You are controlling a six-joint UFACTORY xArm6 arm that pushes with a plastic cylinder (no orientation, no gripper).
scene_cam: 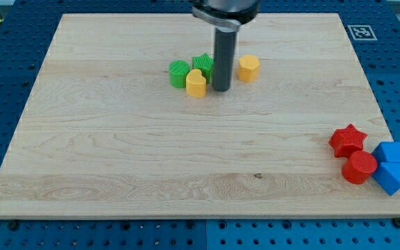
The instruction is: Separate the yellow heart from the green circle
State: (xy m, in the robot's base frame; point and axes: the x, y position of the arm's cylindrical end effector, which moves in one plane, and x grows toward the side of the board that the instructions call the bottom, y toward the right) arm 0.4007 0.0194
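Writing of any readable kind does not show in the camera view; the only marking is a black-and-white square tag (360, 32) at the top right corner of the wooden board (117, 160), and its pattern carries no letters; the board lies on a blue perforated table (5, 232).

Near the view's top centre the dark rod (221, 59) comes straight down, and my tip (221, 89) rests on the board; it has nothing that could clasp or let go, so it grips nothing and only stands beside the blocks.

Just to the view's left of my tip lies the yellow heart (196, 82), close to the rod, though whether they touch cannot be told; the heart touches the green circle (179, 73) on its upper left, and the green star (203, 64) sits behind the heart, right against the rod's left side; a yellow hexagon (248, 68) stands to the rod's right, a little apart.

Far off at the board's lower right corner cluster a red star (346, 139), a red cylinder (359, 167) and two blue blocks (392, 167), the blue ones overhanging the board's edge.
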